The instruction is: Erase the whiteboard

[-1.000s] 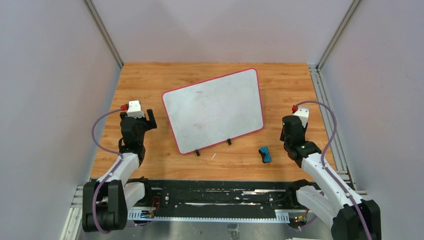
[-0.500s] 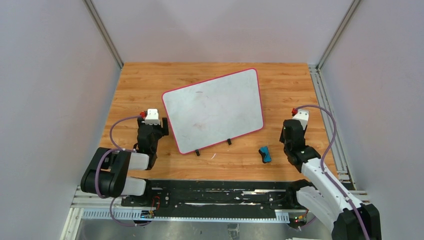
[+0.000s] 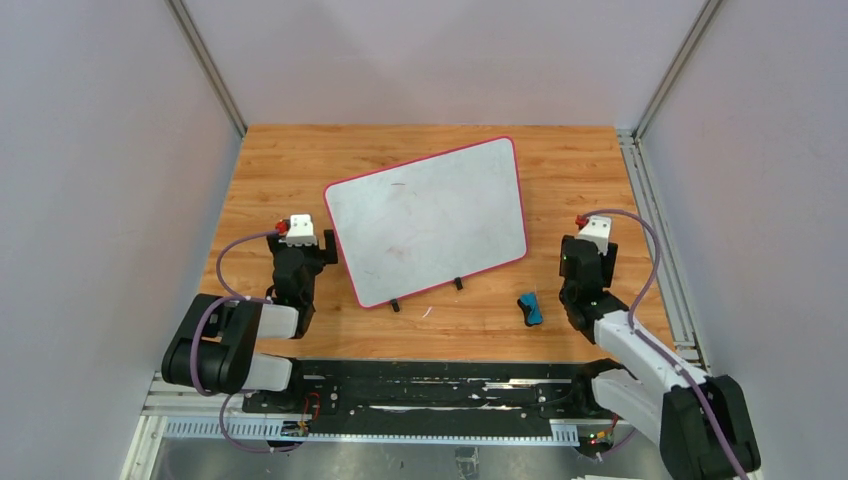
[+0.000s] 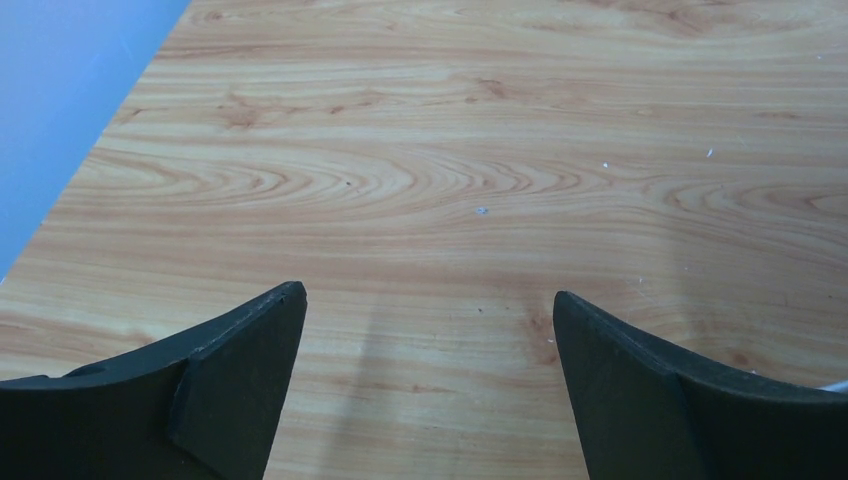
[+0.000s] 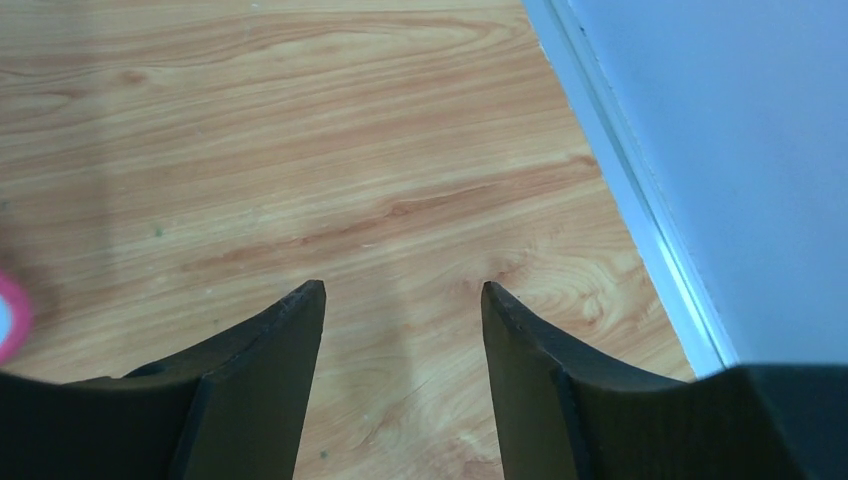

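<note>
A whiteboard (image 3: 428, 217) with a pink rim lies tilted on the wooden table, with faint marks on its surface. A small blue and black eraser (image 3: 529, 308) lies on the table near the board's front right corner. My left gripper (image 3: 308, 240) is open and empty, just left of the board's lower left edge; in the left wrist view (image 4: 428, 300) its jaws stand wide apart over bare wood. My right gripper (image 3: 592, 240) is open and empty, right of the board and behind the eraser; the right wrist view (image 5: 403, 290) shows wood, a pink rim sliver (image 5: 8, 315), and the rail and wall on the right.
Grey walls enclose the table on three sides. A metal rail (image 3: 655, 240) runs along the right table edge, also seen in the right wrist view (image 5: 630, 180). A black mounting plate (image 3: 430, 385) lies at the near edge between the arm bases.
My left arm folded back and swung its gripper right, close to the board's left edge. My right gripper shifted slightly and turned a little.
</note>
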Available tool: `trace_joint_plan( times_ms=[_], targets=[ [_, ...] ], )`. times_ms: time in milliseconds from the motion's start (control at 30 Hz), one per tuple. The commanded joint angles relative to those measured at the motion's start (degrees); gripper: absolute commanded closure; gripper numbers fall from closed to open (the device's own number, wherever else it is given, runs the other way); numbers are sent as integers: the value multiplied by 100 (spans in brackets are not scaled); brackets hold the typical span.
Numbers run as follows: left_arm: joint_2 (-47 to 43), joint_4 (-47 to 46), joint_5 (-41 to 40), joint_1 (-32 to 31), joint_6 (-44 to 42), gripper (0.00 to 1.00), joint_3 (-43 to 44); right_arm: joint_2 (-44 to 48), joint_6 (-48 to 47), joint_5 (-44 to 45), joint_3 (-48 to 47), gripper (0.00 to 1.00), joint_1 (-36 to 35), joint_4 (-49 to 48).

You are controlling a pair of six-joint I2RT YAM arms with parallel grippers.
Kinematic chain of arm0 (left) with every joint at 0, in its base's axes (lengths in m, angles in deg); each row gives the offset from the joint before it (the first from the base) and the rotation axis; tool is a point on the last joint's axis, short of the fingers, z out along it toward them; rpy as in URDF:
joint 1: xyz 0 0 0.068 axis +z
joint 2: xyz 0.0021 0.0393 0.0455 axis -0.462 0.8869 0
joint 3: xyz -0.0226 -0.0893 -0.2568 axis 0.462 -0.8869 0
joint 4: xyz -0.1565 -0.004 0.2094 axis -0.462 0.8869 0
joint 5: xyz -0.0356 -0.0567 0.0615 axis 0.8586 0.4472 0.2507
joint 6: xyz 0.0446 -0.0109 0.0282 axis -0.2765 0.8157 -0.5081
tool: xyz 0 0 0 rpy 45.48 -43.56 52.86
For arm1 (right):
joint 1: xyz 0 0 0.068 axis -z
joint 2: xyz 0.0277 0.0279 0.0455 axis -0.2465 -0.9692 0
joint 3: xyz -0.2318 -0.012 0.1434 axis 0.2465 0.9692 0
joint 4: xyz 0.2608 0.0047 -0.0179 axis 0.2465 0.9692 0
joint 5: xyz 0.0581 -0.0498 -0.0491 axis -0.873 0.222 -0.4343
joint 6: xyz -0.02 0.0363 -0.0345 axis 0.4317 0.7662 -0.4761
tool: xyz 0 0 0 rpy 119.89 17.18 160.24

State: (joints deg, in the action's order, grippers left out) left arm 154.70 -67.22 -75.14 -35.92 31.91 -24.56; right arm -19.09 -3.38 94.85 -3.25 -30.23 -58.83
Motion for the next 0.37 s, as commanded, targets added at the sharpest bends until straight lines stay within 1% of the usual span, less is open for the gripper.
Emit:
trace_joint_plan(
  times_ms=[0,67,100,133,167,200,233,267,333],
  targets=[
    [7,-306,-121,-21,-58,2,47,-676,569,1059,-623,40,41,202],
    [-9,-270,-122,-21,-50,2,54,-1113,1618,1568,-1161,36,34,1202],
    [-8,-256,-122,-21,-45,2,58,-1344,1784,1666,-1386,38,40,1565],
    [-4,-274,-122,-21,-51,2,56,-1539,1838,1679,-1598,47,20,1835],
    [-6,-276,-122,-21,-46,2,55,-1678,1793,1811,-1738,52,-59,1917],
    [-8,-274,-122,-21,-44,2,52,-1736,1598,2032,-1717,56,-204,1735],
    [-4,-274,-122,-21,-44,2,53,-1763,1417,2245,-1670,57,-360,1482],
    [-10,-276,-121,-21,-49,2,57,-1772,1347,2370,-1653,57,-467,1349],
    [-9,-274,-121,-21,-49,2,59,-1736,1453,2465,-1629,53,-512,1423]
  ],
)
